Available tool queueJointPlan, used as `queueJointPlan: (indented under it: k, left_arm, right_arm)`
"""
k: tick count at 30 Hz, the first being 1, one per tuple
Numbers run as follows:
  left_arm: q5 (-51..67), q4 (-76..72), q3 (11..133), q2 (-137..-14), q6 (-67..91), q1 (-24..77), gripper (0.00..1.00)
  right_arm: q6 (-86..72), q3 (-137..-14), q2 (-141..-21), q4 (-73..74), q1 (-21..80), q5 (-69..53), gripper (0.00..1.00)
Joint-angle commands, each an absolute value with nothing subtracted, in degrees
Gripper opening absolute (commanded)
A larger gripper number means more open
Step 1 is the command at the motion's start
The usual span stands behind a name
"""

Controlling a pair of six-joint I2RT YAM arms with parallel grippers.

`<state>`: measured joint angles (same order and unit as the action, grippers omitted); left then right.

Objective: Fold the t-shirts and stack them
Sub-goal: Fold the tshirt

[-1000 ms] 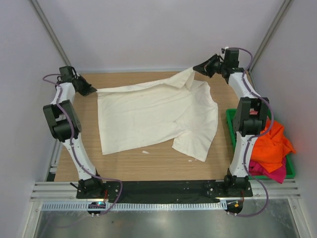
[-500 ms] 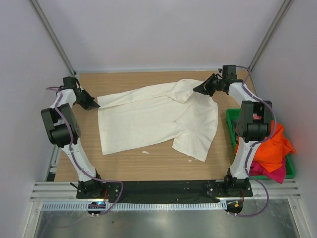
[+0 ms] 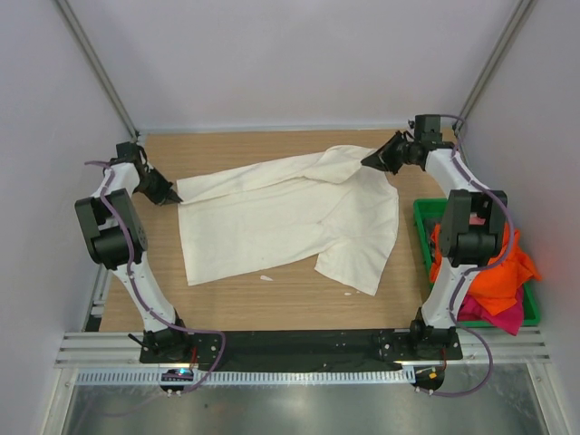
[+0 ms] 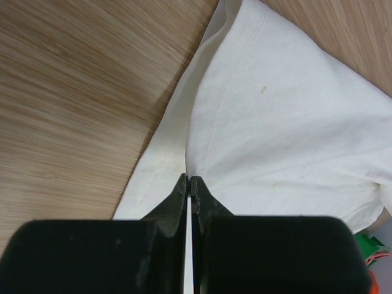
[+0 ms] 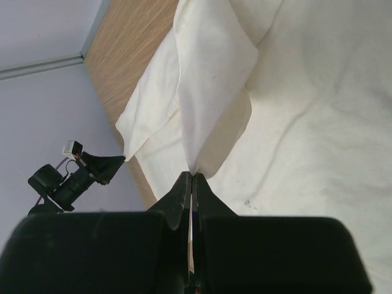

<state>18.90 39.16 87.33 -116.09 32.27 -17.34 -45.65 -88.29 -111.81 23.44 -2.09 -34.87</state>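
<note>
Lowered cream t-shirt (image 3: 290, 217), orange t-shirt (image 3: 498, 276) in green bin (image 3: 420, 227) at right

Brought the right gripper (image 3: 369, 160) down and nearer, away from the far corner of the table (image 3: 272, 299). Drew the left gripper (image 3: 174, 197) nearer too. Lowered the pinched far edge of the cream-white t-shirt (image 3: 272, 217), flattening its raised fold.

Bare counter (image 3: 272, 304) strip along the near edge, cream-white t-shirt (image 3: 272, 213) covering the middle, green bin (image 3: 420, 227) crowding the right side, seemingly heaped above its rim
</note>
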Motion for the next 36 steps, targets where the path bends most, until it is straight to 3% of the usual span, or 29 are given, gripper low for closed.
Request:
queueJointPlan:
  k: [1,15,36]
  left_arm:
    - [18.02,41.83,89.12,-115.49,30.67,-17.67,0.0]
    - [17.75,43.07,87.28,-116.46,30.24,-17.49,0.0]
    - [13.36,44.3,89.21,-118.83,29.0,-17.23,0.0]
  right_arm:
    - [-43.08,-89.92,-105.82,25.39,-2.55,-33.23,0.01]
    - [-41.92,-83.41,-103.1,25.14,-3.69,-32.52,0.01]
    - [-38.5,-83.32,-102.39,28.82,-3.69,-31.29,0.01]
